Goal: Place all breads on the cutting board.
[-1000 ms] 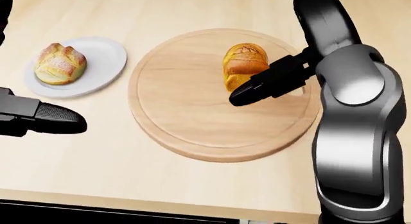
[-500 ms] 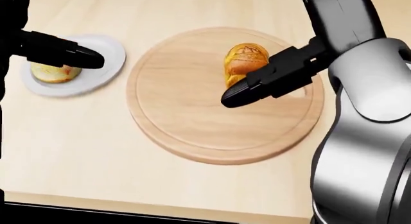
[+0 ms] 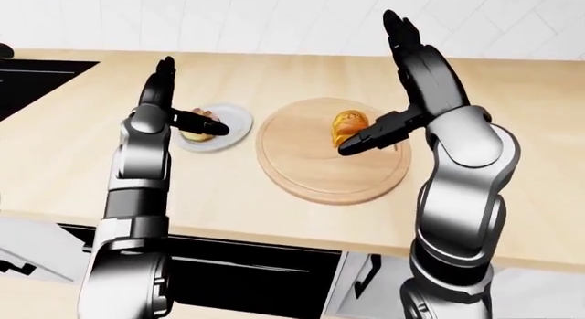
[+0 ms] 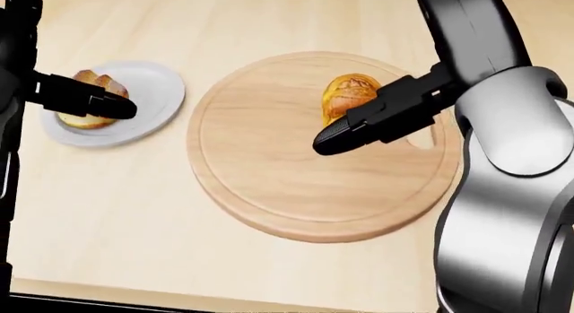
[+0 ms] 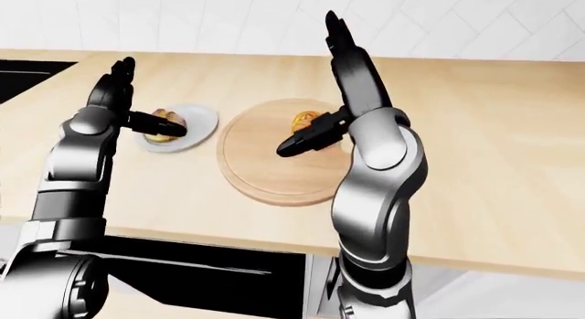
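One golden bread roll (image 4: 348,94) lies on the round wooden cutting board (image 4: 269,185), toward the board's upper right in the head view, just beside the board's handle hole. A second, paler bread roll (image 4: 88,118) sits on a white plate (image 4: 154,98) to the left of the board, so it is not yet on the board. The plate and board rest close together on a light wooden counter (image 3: 512,154).

The right hand (image 3: 416,72) is raised above the board with its fingers stretched straight up and spread open, holding nothing; its dark thumb (image 4: 377,121) juts out to the left and hangs over the board, overlapping the golden roll in the head view. The left hand (image 3: 164,93) is likewise open and upright, empty, with its thumb (image 4: 85,98) pointing right across the plated roll. Whether that thumb touches the bread cannot be told.

A black cooktop (image 3: 36,82) shows at the far left of the left-eye view, and a white tiled wall (image 3: 274,21) runs along the top.
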